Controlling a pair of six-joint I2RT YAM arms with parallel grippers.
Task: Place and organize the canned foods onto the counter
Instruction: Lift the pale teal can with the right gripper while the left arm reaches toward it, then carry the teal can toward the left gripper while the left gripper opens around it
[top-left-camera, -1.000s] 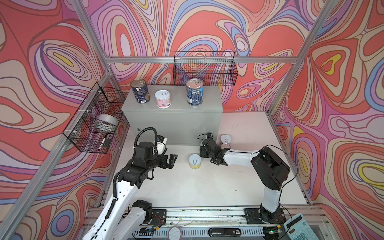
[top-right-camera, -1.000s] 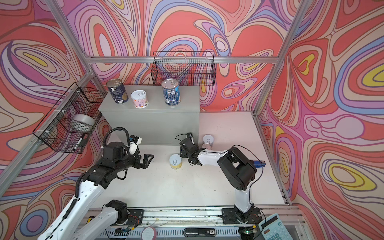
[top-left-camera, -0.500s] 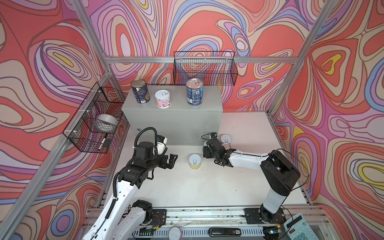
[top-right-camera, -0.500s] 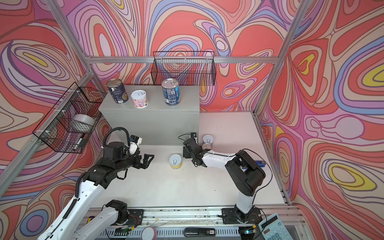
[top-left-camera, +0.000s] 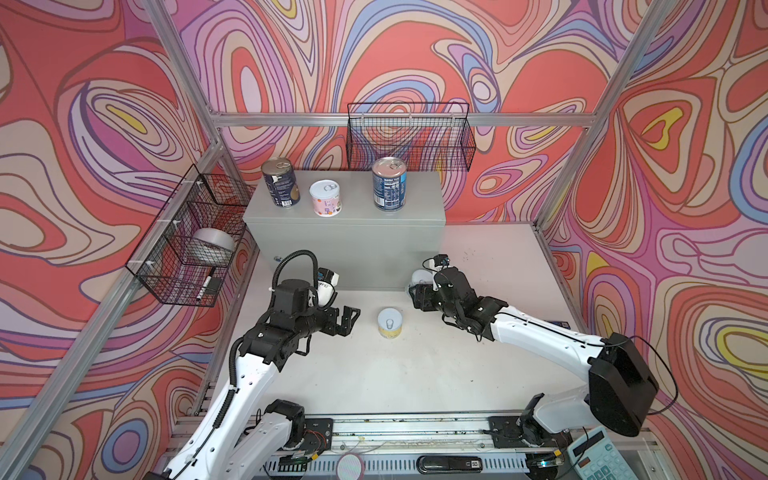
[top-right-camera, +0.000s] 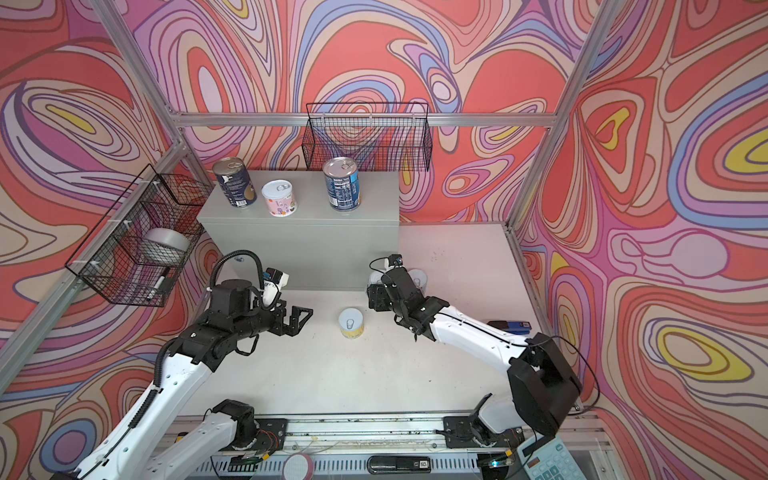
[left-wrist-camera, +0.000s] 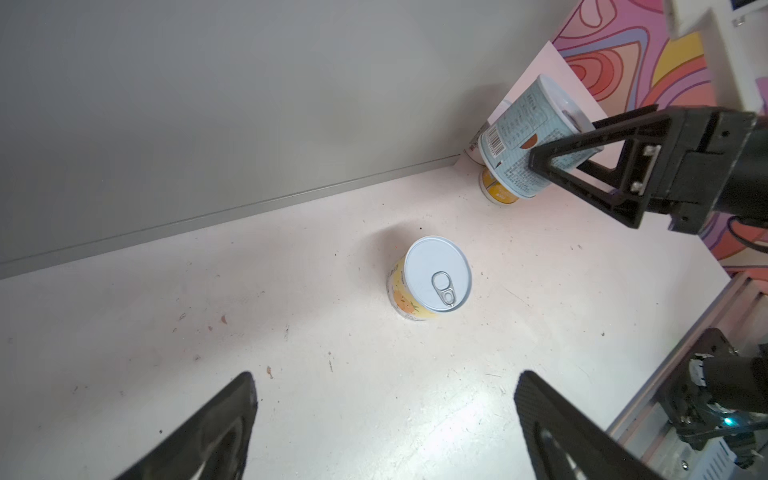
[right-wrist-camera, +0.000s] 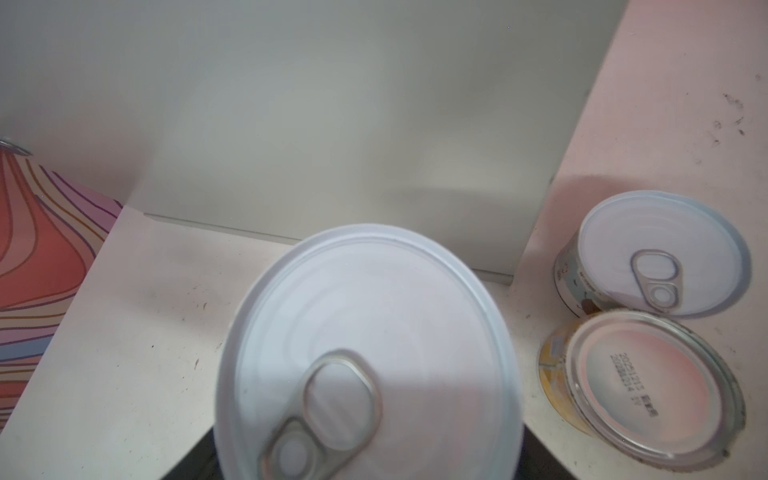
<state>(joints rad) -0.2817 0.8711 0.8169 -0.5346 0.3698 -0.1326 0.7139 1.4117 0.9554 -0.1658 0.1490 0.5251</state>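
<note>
Clamping the pale-blue can (left-wrist-camera: 524, 141) between its fingers (left-wrist-camera: 552, 162), the right gripper (left-wrist-camera: 557, 153) is seen in the left wrist view with the can tilted and lifted off the white tabletop (top-left-camera: 399, 374). The same can's pull-tab lid (right-wrist-camera: 370, 357) fills the right wrist view. Just beside it, at the right front corner of the counter (top-left-camera: 349, 245), two more short cans are stood close together on the tabletop: an orange can (right-wrist-camera: 642, 386) turned bottom-up and a white-labelled can (right-wrist-camera: 660, 253) with its tab up, next to the cabinet's side.

The left gripper (top-left-camera: 347, 320) is held well above the tabletop with its jaws spread wide and nothing between them. The yellow can (top-left-camera: 390, 324) is stood upright to its right, apart from both grippers, with clear tabletop around it.

On the counter's flat top three cans are stood upright: a tall dark blue can (top-left-camera: 280, 183) at the left, a pink can (top-left-camera: 325, 198) near it, and a second tall blue can (top-left-camera: 389, 183) further right.

A grey tape roll (top-left-camera: 212, 247) is lodged in the wire basket (top-left-camera: 178, 286) on the left wall; another basket (top-left-camera: 409, 137) is hung on the far wall behind the counter.
</note>
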